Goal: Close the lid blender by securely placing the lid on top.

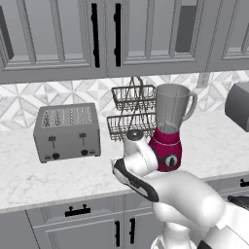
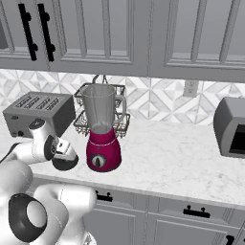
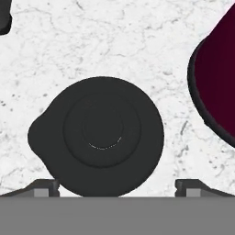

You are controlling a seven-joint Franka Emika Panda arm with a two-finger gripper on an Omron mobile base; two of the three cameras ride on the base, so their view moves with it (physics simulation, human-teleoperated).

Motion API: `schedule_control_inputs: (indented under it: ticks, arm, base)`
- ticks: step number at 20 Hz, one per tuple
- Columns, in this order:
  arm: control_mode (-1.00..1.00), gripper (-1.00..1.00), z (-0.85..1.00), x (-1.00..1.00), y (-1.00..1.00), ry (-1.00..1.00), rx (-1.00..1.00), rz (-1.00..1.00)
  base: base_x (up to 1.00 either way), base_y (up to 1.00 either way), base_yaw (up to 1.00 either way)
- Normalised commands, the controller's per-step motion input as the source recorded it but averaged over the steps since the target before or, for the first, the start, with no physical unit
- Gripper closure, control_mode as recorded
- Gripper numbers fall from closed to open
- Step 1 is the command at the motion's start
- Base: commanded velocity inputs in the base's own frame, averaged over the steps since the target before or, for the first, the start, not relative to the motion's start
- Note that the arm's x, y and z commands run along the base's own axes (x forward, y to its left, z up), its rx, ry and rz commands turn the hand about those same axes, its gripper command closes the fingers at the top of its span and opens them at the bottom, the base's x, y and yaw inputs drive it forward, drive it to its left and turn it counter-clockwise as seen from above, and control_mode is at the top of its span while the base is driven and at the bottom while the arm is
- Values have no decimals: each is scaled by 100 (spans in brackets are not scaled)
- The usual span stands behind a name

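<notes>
On counter: lid (image 3: pixel 98 137) lies flat beside blender (image 2: pixel 102 131), for a top-down pick.
Gripper (image 3: pixel 117 186): spread wide, empty, straddling lid.

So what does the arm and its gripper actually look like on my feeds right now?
The arm is glossy white, built of fat rounded segments with dark grey-black bands and round caps at the joints. No cables or markings show. In the hand view the gripper ends in two small dark grey fingertips, blocky and flat-topped.
</notes>
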Motion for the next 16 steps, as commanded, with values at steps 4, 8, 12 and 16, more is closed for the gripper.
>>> schedule_control_inputs:
  ticks: [4, 8, 12, 16]
  arm:
    - [-100, -100, -21, 16, 0, 0, 0, -4]
    - [-100, -100, -22, 18, 0, 0, 0, -3]
    - [-100, -100, -22, 20, 4, 0, 0, -3]
    - [-100, -100, -21, 20, 9, 0, 0, -4]
  base:
    - [0, 0, 0]
    - [0, 0, 0]
    - [0, 0, 0]
    - [0, 0, 0]
